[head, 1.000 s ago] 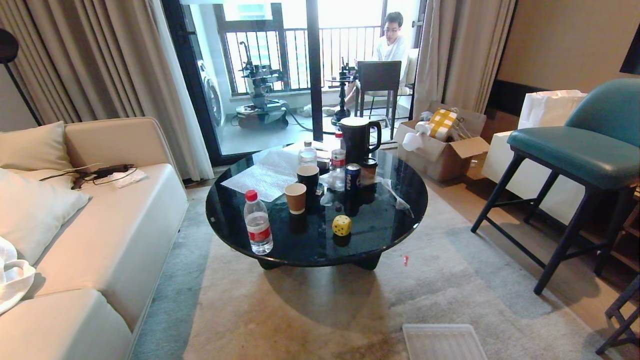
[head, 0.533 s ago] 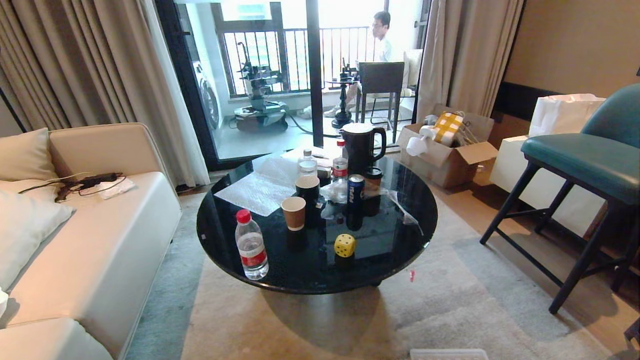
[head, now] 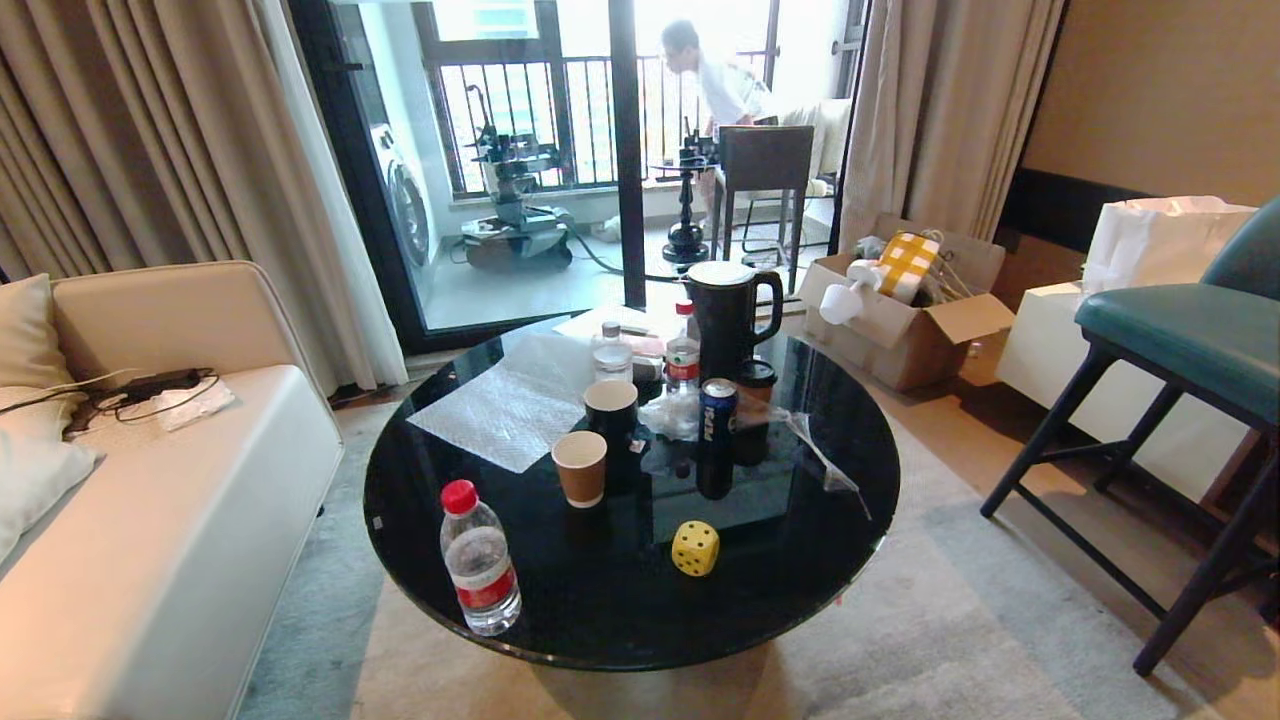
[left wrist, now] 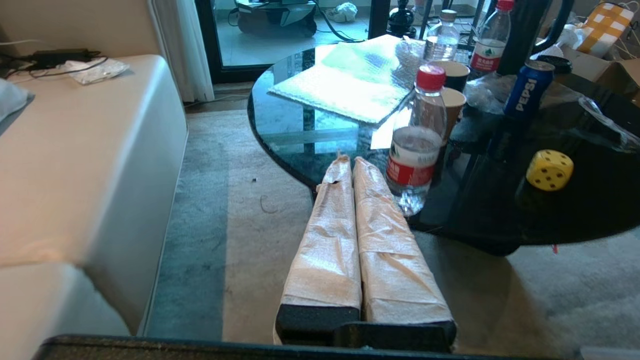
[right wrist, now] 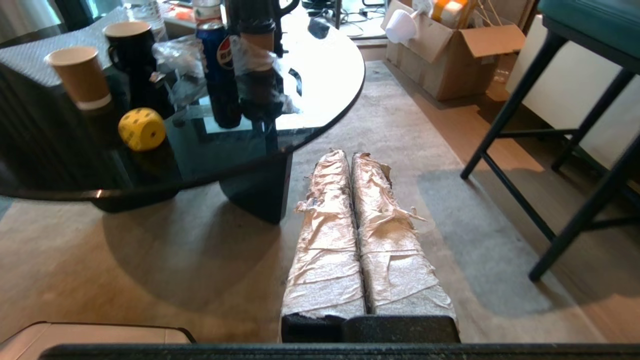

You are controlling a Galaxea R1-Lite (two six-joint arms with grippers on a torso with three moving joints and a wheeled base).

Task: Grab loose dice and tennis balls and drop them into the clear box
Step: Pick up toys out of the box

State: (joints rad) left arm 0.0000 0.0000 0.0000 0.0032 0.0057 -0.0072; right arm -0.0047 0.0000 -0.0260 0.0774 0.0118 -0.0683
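The only item to pick up in view was a yellow, round-cornered die with black dots (head: 695, 548), resting on the round black glass table (head: 420, 560) near its front edge, slightly to the robot's right of the table's centre. A cube has no long axis to line up with, so the approach turned only on side and reach. No tennis ball showed in any view, and only an edge of the clear box showed, at the bottom of the left wrist view.

Neither arm appeared in the head view; both hung well above table height in front of the table. The left gripper (left wrist: 348, 162), wrapped in tan tape, had its fingers pressed together and empty, pointing at the table rim just beside a clear plastic water bottle with a red cap (left wrist: 418, 140); the die lay well off to that gripper's right, beyond the bottle. The right gripper (right wrist: 350, 157), likewise taped, closed and empty, pointed at the rug past the table's right edge, with the die on the table to its left.

By my judgement the right arm had the clearer line: nothing stood between it and the die, though a blue soda can (right wrist: 218, 75) and a brown paper cup (right wrist: 80, 75) stood just behind.
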